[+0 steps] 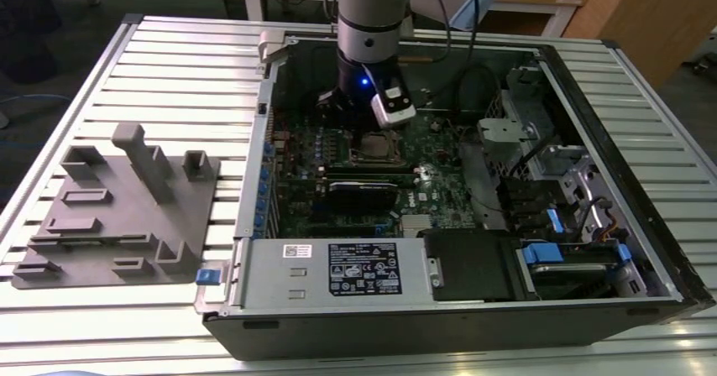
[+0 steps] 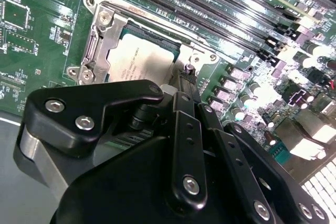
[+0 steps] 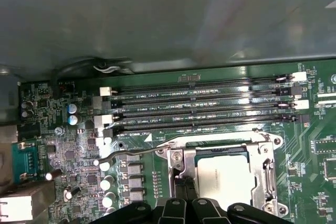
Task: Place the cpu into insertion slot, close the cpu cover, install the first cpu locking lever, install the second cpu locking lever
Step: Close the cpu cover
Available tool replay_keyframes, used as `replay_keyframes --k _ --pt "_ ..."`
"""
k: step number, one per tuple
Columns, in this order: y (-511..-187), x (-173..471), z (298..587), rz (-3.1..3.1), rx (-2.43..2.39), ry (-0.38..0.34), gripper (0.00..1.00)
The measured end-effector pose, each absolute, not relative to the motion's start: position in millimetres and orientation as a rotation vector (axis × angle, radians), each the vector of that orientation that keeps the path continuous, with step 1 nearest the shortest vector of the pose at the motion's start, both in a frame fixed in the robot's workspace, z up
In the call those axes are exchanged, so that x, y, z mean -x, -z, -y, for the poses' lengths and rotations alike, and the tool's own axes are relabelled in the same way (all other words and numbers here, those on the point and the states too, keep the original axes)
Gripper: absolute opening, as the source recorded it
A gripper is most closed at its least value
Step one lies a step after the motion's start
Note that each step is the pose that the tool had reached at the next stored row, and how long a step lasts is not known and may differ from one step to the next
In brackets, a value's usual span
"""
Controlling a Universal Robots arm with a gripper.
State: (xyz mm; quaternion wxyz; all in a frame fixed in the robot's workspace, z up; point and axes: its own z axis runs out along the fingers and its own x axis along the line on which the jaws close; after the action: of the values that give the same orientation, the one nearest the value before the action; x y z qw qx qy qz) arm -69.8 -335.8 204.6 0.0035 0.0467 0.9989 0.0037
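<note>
The cpu (image 3: 226,174) (image 2: 139,64), a silver-grey square, lies in the insertion slot (image 1: 378,148) on the green board. Over it lies the cpu cover (image 3: 264,167) (image 2: 98,40), a metal frame whose window shows the chip's face; the slot itself is mostly hidden beneath them. A thin metal locking lever (image 3: 135,152) runs out from the socket's corner, its hooked end free over the board. My gripper (image 3: 183,186) (image 2: 187,80) (image 1: 361,133) hangs just above the socket's edge next to that corner, fingertips pressed together and holding nothing.
The board sits inside an open computer case (image 1: 258,124) on a slatted metal table (image 1: 134,65). Long memory slots (image 3: 199,106) run beside the socket, with upright capacitors (image 3: 107,183) nearby. A black card (image 1: 361,195) and drive bays (image 1: 560,191) crowd the case. A grey fixture (image 1: 123,208) lies outside.
</note>
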Motion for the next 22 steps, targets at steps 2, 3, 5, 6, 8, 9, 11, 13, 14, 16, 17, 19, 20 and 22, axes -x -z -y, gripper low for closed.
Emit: replay_keyframes --k 2,3,5,6,8,9,11,13,14,16,17,19,20,22 --pt "-207.6 69.8 335.8 -3.131 -0.146 -0.012 0.11" --pt "-209.2 69.8 335.8 -3.131 -0.146 -0.011 0.11" --pt "-212.3 69.8 335.8 -3.131 -0.146 -0.012 0.11" --pt "-213.9 69.8 335.8 -3.131 -0.146 -0.012 0.11" --pt "-214.5 69.8 335.8 -3.131 -0.146 -0.012 0.11" --pt "-214.5 69.8 335.8 -3.131 -0.146 -0.012 0.11" --pt "-214.4 68.8 335.8 -3.131 -0.146 -0.012 0.11" --pt "-214.4 65.8 335.8 -3.131 -0.147 -0.011 0.11" --pt "-214.4 63.5 335.8 -3.131 -0.147 -0.012 0.11" --pt "-214.3 58.0 335.8 -3.131 -0.146 -0.012 0.11" --pt "-214.3 55.2 335.8 -3.131 -0.146 -0.012 0.11" --pt "-214.3 49.3 335.8 -3.131 -0.146 -0.012 0.11" --pt "-214.2 44.4 335.8 -3.131 -0.146 -0.012 0.11" --pt "-214.1 43.1 335.8 -3.131 -0.146 -0.012 0.11"
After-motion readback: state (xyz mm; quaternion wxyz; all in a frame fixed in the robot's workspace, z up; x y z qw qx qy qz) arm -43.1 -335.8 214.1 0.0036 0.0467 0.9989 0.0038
